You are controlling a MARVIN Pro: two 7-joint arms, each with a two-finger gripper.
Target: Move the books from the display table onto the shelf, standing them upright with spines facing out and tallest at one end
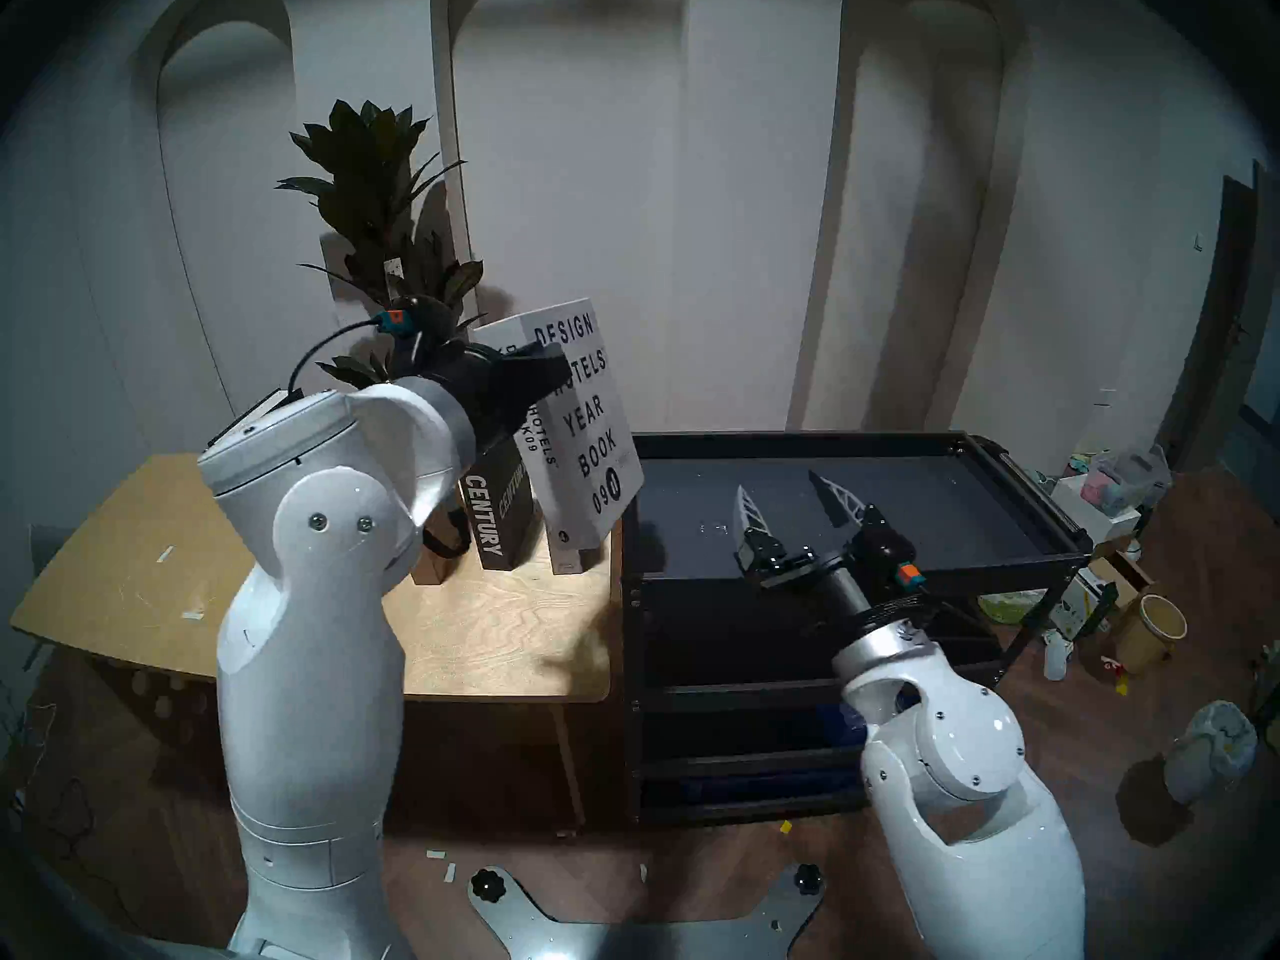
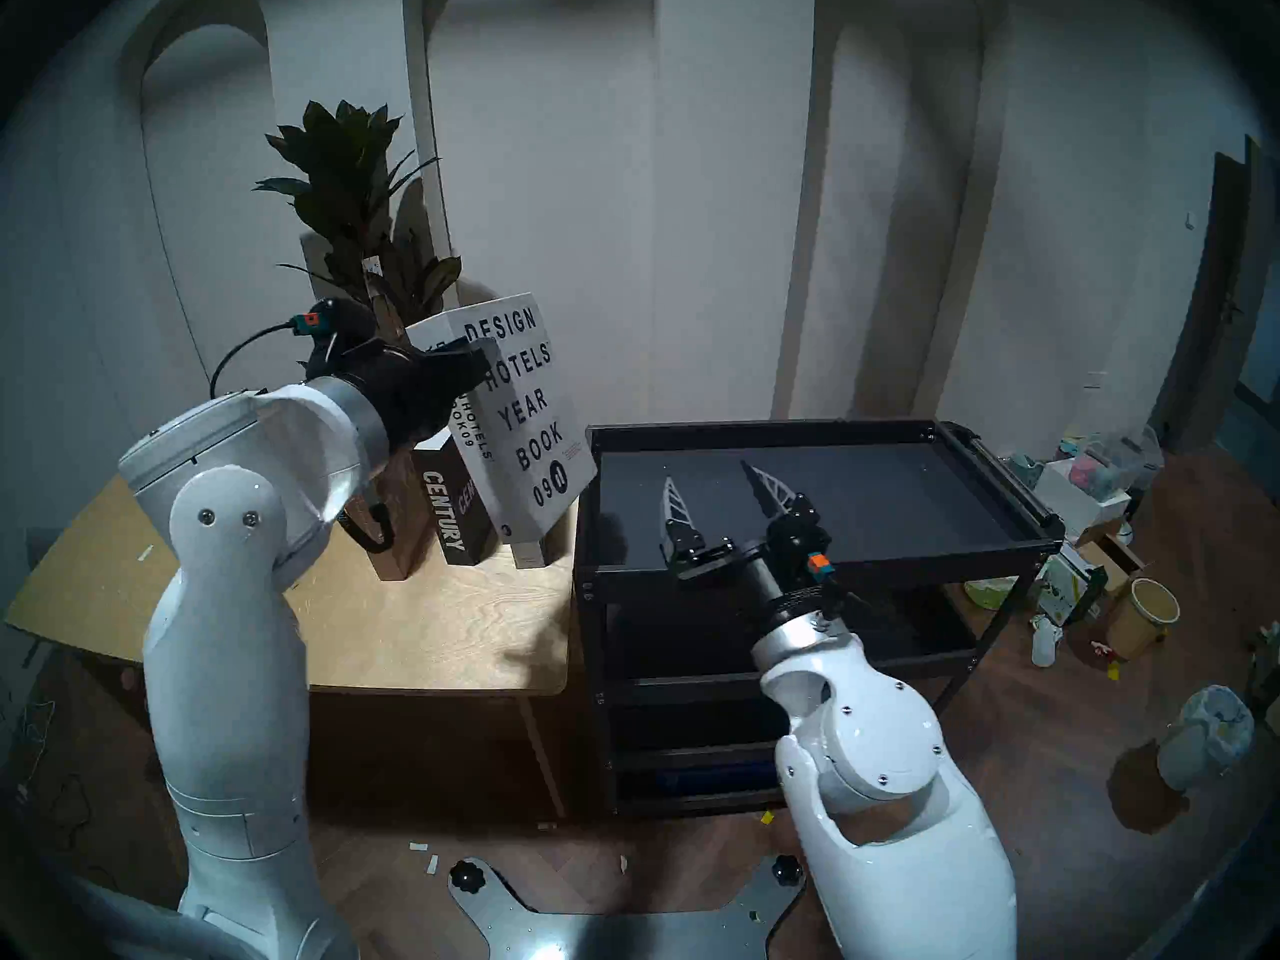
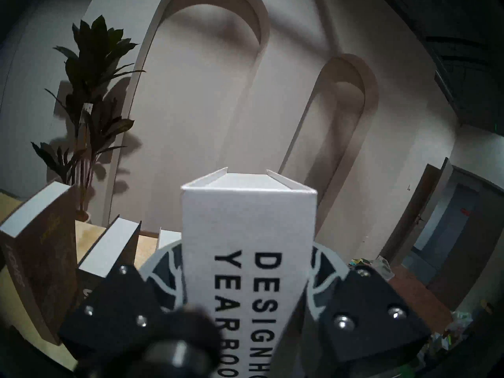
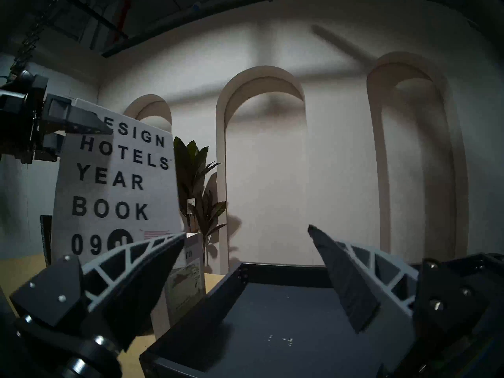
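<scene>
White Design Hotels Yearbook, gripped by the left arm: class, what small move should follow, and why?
Probably carry the white Design Hotels Yearbook sideways over the black metal shelf's tray. It hangs tilted, clear of the light plywood table, beside the tray, where the right gripper is moving, jaws open.

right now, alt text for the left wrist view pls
The left gripper is shut on the spine of the white Design Hotels Yearbook, held upright. Behind, other books stand on the plywood table near a plant.

Head stereo pair: high, looking down on display table (image 1: 485, 633) and shelf (image 1: 900, 446). Wrist views: level, close; both share the white book (image 3: 248, 233) and arched wall (image 4: 327, 151).
</scene>
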